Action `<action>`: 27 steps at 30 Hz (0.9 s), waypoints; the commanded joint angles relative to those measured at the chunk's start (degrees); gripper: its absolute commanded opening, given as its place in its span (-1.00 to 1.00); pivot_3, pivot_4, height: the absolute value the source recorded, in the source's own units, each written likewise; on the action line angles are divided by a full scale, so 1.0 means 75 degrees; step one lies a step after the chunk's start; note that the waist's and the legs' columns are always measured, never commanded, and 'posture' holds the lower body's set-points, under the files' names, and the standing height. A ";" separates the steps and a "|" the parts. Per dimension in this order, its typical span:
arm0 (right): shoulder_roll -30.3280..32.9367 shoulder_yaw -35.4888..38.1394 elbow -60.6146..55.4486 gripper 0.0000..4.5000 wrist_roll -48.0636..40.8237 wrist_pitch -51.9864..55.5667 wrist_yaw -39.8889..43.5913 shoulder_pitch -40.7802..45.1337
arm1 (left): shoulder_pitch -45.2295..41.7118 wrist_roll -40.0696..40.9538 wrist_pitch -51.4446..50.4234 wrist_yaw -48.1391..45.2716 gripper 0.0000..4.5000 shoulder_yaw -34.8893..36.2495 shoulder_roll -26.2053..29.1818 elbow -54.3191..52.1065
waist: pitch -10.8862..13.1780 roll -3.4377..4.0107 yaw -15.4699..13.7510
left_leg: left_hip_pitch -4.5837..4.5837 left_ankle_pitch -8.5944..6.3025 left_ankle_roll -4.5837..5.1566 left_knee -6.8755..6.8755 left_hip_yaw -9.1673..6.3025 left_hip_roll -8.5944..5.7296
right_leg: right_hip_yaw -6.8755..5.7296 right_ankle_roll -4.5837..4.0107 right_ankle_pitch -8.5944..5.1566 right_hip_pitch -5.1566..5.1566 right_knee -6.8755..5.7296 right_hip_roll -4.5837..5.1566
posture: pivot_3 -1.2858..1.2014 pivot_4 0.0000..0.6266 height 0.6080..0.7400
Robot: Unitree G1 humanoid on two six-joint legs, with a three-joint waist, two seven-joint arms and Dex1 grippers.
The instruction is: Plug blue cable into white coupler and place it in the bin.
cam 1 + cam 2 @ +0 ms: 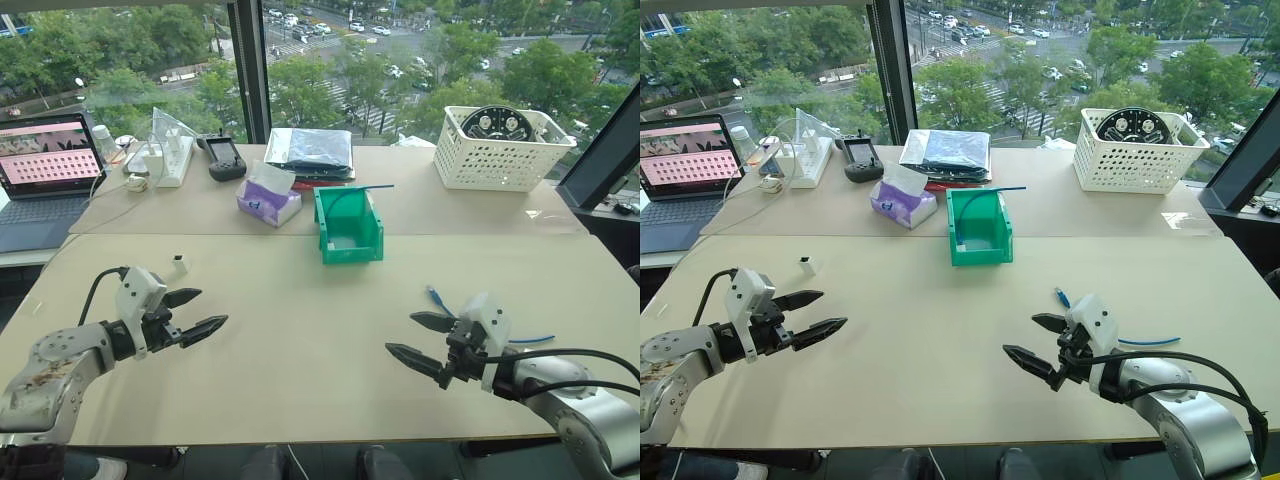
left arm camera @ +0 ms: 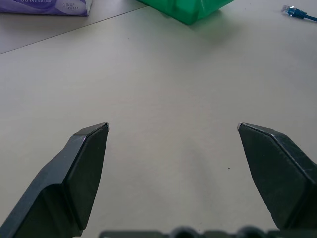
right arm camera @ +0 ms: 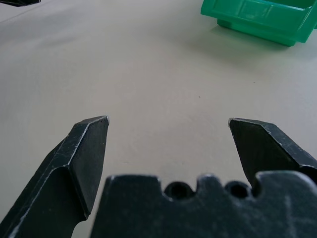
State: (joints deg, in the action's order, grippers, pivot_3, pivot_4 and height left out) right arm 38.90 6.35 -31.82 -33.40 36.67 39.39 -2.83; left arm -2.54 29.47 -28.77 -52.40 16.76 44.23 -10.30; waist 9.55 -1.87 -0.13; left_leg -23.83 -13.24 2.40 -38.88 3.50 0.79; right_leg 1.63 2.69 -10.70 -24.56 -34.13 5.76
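Nearest, the left end effector (image 1: pixel 200 313) and the right end effector (image 1: pixel 412 337) hover over the beige worktop (image 1: pixel 300 330), each with its fingers spread wide and holding nothing. The blue cable (image 1: pixel 440 302) lies just behind the right end effector (partly hidden by it). The white coupler (image 1: pixel 178 264) sits beyond the left end effector. Farther back, mid-worktop, stands the green bin (image 1: pixel 349 226), a darker blue cable (image 1: pixel 355 190) trailing over its rim.
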 commanded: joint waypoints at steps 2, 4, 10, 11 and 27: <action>0.0259 0.0503 0.0231 0.99 0.0039 -0.0201 0.0130 0.0270 | -0.0527 0.0455 -0.0458 -0.0533 1.00 -0.0097 0.0407 -0.0109 | 0.0001 -0.0001 -0.0010 | 0.0000 0.0000 0.0000 0.0000 0.0000 0.0000 | 0.0000 0.0000 0.0000 0.0000 0.0000 0.0000 | 0.03 -0.52 1.00; 0.0566 0.0784 0.0732 0.99 0.0276 -0.0272 0.0146 0.0479 | -0.0971 0.0776 -0.0738 -0.0984 1.00 -0.0279 0.0612 -0.0228 | 0.0002 -0.0002 -0.0054 | -0.0001 0.0002 -0.0003 -0.0011 -0.0001 0.0001 | -0.0001 0.0001 -0.0002 0.0003 -0.0002 -0.0006 | 0.03 -0.52 1.00; 0.1132 0.1141 0.2174 0.99 0.0965 -0.0795 0.0347 0.0785 | -0.1329 0.1601 -0.1870 -0.1798 1.00 -0.0759 0.1194 -0.0848 | 0.0002 -0.0002 -0.0042 | 0.0007 0.0002 -0.0004 -0.0007 0.0005 0.0002 | 0.0000 0.0008 -0.0007 0.0015 0.0002 -0.0017 | 0.03 -0.52 1.00; 0.1226 0.1047 0.2557 0.99 0.1155 -0.0940 0.0425 0.0912 | -0.1223 0.1520 -0.1812 -0.1842 1.00 -0.0845 0.1237 -0.0917 | 0.0001 -0.0001 -0.0029 | 0.0006 0.0001 -0.0005 -0.0002 0.0005 0.0004 | 0.0002 0.0004 -0.0001 0.0012 0.0001 -0.0026 | 0.03 -0.52 1.00; 0.0945 0.0061 0.4412 0.99 0.1523 -0.0728 0.1260 0.2641 | -0.0188 0.1479 -0.1737 -0.1299 1.00 -0.0577 0.1091 -0.1614 | 0.0004 0.0005 0.0099 | 0.0012 -0.0006 -0.0017 -0.0002 -0.0005 0.0019 | 0.0016 0.0014 0.0015 0.0013 -0.0008 -0.0058 | 0.03 -0.52 1.00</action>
State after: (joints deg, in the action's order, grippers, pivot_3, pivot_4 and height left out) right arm 45.85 5.56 2.71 -21.00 30.52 48.30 15.62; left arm -4.20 39.87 -42.23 -62.65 10.43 52.30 -20.56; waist 9.58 -1.83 0.61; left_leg -23.75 -13.28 2.28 -38.91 3.46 0.92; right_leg 1.75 2.81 -10.60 -24.46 -34.19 5.36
